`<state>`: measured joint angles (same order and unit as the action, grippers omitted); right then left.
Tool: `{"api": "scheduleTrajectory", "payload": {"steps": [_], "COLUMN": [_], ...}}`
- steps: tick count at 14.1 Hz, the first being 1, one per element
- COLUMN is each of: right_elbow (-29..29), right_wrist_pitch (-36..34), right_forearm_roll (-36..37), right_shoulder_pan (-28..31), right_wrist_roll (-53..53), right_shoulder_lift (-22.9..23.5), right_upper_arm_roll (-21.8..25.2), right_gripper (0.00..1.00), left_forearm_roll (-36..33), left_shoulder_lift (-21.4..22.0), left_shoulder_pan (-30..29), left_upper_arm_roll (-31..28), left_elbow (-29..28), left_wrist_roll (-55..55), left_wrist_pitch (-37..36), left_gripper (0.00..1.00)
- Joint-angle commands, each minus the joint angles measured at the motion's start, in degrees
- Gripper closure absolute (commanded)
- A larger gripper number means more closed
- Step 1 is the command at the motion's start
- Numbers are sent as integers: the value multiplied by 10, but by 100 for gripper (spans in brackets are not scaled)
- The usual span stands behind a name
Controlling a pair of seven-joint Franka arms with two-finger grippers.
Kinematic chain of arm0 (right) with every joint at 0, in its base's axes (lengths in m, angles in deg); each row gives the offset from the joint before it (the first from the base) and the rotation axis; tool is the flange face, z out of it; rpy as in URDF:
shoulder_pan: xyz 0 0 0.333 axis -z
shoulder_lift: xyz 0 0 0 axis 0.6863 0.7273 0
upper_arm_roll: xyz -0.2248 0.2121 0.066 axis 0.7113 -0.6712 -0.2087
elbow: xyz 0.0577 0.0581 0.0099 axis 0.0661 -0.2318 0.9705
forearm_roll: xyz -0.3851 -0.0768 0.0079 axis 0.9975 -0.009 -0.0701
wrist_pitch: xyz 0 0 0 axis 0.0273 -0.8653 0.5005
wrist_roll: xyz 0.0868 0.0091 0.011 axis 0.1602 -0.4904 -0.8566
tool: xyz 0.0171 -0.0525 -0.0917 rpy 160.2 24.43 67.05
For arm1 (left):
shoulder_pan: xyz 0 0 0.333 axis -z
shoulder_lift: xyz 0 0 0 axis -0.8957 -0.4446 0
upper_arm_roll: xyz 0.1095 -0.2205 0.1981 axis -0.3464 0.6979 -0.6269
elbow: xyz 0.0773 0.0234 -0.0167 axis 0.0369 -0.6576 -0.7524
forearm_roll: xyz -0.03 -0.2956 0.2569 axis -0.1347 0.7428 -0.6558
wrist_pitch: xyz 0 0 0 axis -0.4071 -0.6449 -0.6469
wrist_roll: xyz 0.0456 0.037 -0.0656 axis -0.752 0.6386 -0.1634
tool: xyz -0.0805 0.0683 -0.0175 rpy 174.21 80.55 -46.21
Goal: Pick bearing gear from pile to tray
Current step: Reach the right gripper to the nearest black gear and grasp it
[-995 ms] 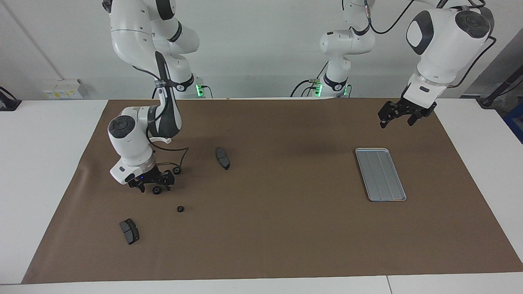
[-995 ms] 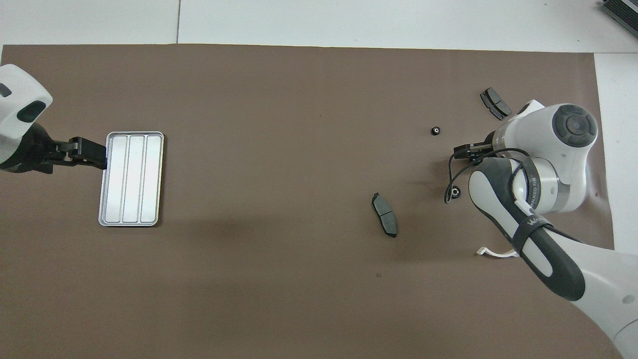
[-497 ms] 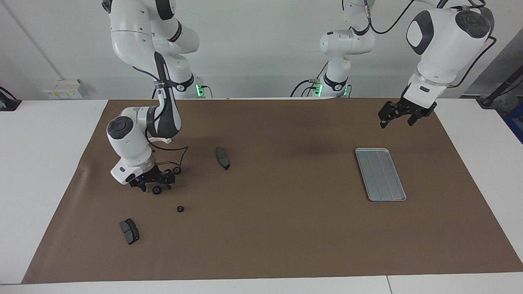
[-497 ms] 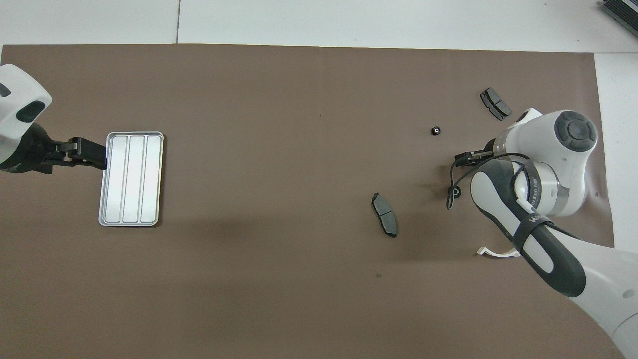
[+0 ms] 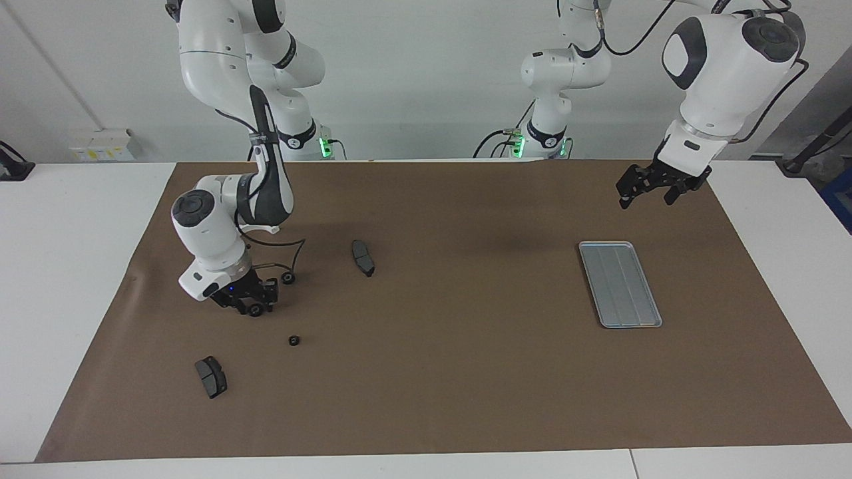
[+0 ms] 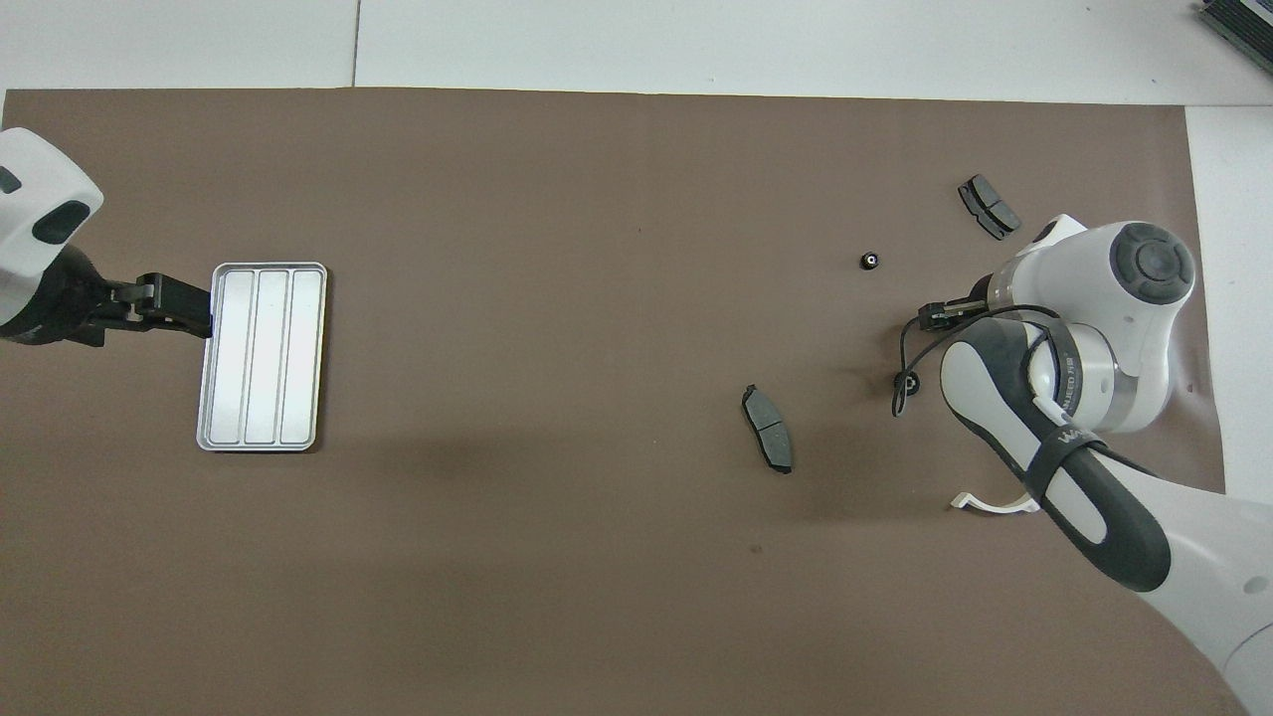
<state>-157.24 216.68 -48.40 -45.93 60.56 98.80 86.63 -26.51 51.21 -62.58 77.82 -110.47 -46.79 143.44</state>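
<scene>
Right end effector [image 5: 254, 304] is closing around a bearing gear [image 5: 255, 310] down on the bench near the right arm's end; a straight lift should avoid slipping. Left end effector [image 5: 649, 191], fingers apart, waits above the bench just beside the tray [image 5: 620, 284].

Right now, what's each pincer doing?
Left pincer: open, holding nothing, waiting above the mat near the tray.
Right pincer: low over the mat, around a gear; grip cannot be told.
</scene>
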Motion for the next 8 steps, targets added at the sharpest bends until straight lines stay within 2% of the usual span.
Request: {"api": "scheduleTrajectory", "payload": {"steps": [1, 2, 3, 6, 8], "right_elbow": [-7, -6, -6, 9, 37], "right_wrist_pitch": [19, 19, 19, -8, -68], "right_forearm_roll": [-17, -17, -17, -17, -17], "right_shoulder_pan": [7, 7, 7, 2, -1], "right_wrist_roll": [-26, -25, -23, -14, 18], "right_shoulder_lift": [6, 6, 6, -7, -31], "right_upper_arm_roll": [-2, -3, -3, -3, -5], "right_gripper": [73, 90, 100, 100, 100], "left_forearm_roll": [-12, -12, -12, -12, -12], "left_shoulder_lift": [16, 15, 15, 16, 15], "left_shoulder_pan": [-3, -3, -3, -3, -3], "left_upper_arm_roll": [0, 1, 0, 0, 1], "left_elbow": [-18, -18, -18, -18, -18], "left_wrist_roll": [5, 5, 6, 7, 7], "left_wrist_pitch": [9, 9, 9, 10, 9], "left_gripper": [0, 0, 0, 0, 0]}}
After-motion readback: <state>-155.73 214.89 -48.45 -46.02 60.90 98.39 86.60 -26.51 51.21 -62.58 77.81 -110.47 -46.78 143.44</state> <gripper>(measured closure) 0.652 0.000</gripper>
